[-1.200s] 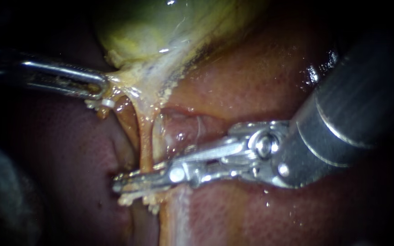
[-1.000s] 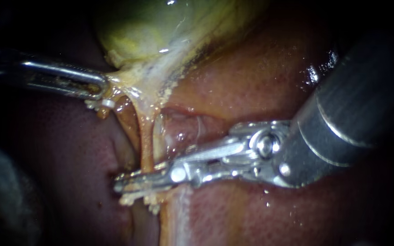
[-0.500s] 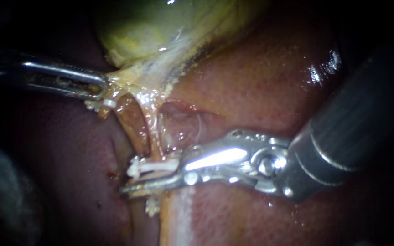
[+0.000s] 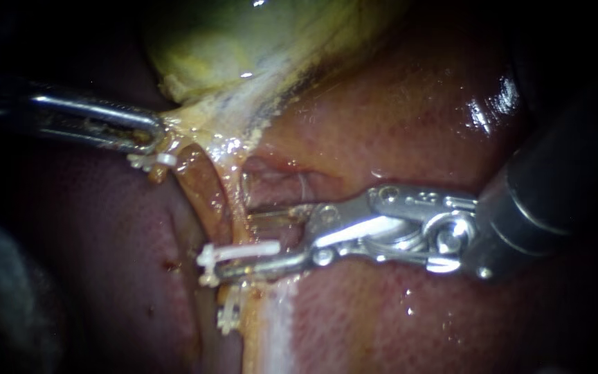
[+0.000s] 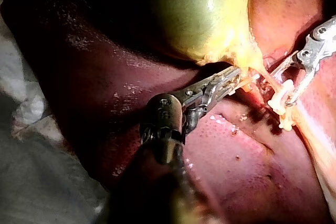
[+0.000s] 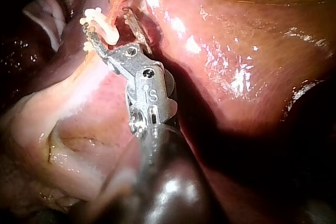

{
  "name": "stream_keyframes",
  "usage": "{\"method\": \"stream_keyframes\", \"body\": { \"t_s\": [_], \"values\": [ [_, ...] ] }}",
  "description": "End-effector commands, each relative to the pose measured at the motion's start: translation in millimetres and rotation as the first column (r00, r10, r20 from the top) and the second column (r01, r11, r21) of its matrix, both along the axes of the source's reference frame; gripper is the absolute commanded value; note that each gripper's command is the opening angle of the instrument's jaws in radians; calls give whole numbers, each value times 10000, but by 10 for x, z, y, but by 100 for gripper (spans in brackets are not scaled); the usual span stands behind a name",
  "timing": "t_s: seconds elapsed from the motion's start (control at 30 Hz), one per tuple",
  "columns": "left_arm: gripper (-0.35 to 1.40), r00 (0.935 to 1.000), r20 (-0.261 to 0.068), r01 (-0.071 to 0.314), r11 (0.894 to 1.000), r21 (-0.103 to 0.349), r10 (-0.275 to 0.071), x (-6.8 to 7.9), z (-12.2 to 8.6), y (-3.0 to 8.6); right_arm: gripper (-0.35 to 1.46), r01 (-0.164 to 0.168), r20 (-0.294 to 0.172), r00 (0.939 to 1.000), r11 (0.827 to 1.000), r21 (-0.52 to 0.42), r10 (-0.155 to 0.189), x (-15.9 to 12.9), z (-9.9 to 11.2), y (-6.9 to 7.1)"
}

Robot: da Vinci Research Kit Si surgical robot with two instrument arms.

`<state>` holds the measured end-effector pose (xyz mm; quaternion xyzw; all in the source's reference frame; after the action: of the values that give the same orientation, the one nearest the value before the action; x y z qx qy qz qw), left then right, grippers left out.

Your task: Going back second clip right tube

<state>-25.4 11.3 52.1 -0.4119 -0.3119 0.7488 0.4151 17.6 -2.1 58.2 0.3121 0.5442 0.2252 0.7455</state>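
Green-yellow gallbladder (image 4: 230, 41), glossy red liver (image 4: 396, 118), pale covering (image 5: 31, 182)

The left instrument (image 4: 155, 136) reaches in almost level from the left, its jaws pinched together on a fold at the neck of the gallbladder (image 4: 243, 41). The right instrument (image 4: 237, 242) enters from the right, its wrist nearly level and its jaws parted with a clear gap between them.

No readable label, brand, number or sign is found on the liver (image 4: 396, 118), the gallbladder (image 4: 209, 41) or the clip (image 4: 240, 251). Small stamped marks are borne by both instruments, on their metal hinges.
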Motion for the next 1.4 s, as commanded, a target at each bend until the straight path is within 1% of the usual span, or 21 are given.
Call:
{"method": "stream_keyframes", "body": {
  "t_s": [0.03, 0.13, 0.2, 0.33, 0.47, 0.53, 0.6, 0.7, 0.8, 0.83, 0.93, 1.07, 1.17, 1.23, 1.33, 1.4],
  "values": [
    [-35, 10000, -1, 1, 10000, -1, -1, 0, 0, 0, 50, 19, -28, 10000, 9999, -115, -19, -6, -2, 1],
    [-35, 10000, -1, 1, 10000, -1, -1, 0, 0, 0, 50, 118, -154, 9998, 9988, -485, -125, -20, -7, 3],
    [-35, 10000, 0, 0, 10000, -1, 0, 0, 0, 0, 50, 117, -216, 9997, 9970, -763, -133, -32, -11, 4],
    [-35, 10000, -1, 1, 10000, 0, -1, 1, 0, 0, 50, 165, -406, 9989, 9884, -1512, -229, -61, -25, 12],
    [-35, 10000, 0, 1, 10000, 2, -1, 1, -1, 0, 50, 152, -506, 9984, 9812, -1926, -254, -89, -37, 21],
    [-35, 10000, 0, 1, 10000, 2, -1, 1, -1, 0, 50, 168, -571, 9979, 9742, -2253, -304, -100, -38, 24],
    [-35, 10000, -1, 1, 10000, 2, -1, 1, -1, 0, 50, 260, -585, 9974, 9686, -2472, -417, -112, -38, 26],
    [-35, 10000, -2, 4, 10000, 2, -4, 0, -2, -1, 50, 454, -388, 9976, 9622, -2687, -579, -124, -36, 28],
    [-35, 10000, -7, 11, 10000, 2, -11, -1, -2, -1, 50, 729, -69, 9969, 9572, -2801, -780, -134, -34, 29],
    [-35, 10000, -8, 13, 10000, 2, -13, -1, -2, -1, 50, 783, -31, 9966, 9549, -2863, -827, -136, -34, 30],
    [-35, 10000, -13, 20, 10000, -5, -20, -3, 0, -1, 50, 819, -17, 9963, 9545, -2868, -860, -142, -33, 30],
    [-35, 10000, -27, 23, 10000, -80, -23, -10, 6, 0, 50, 832, -27, 9961, 9544, -2867, -877, -145, -34, 29],
    [-35, 10000, -50, 52, 9999, -106, -52, -18, 14, 3, 50, 838, -31, 9961, 9543, -2867, -884, -146, -34, 29],
    [-35, 9999, -94, 105, 9998, -155, -106, -26, 23, 3, 50, 841, -33, 9960, 9543, -2867, -887, -147, -34, 29],
    [-35, 9999, -78, 71, 9998, -162, -72, -37, 36, 2, 50, 843, -34, 9960, 9543, -2867, -890, -147, -34, 29],
    [-35, 10000, -50, 25, 9999, -153, -26, -42, 42, 1, 50, 846, -36, 9960, 9543, -2867, -893, -148, -35, 29]
  ]
}}
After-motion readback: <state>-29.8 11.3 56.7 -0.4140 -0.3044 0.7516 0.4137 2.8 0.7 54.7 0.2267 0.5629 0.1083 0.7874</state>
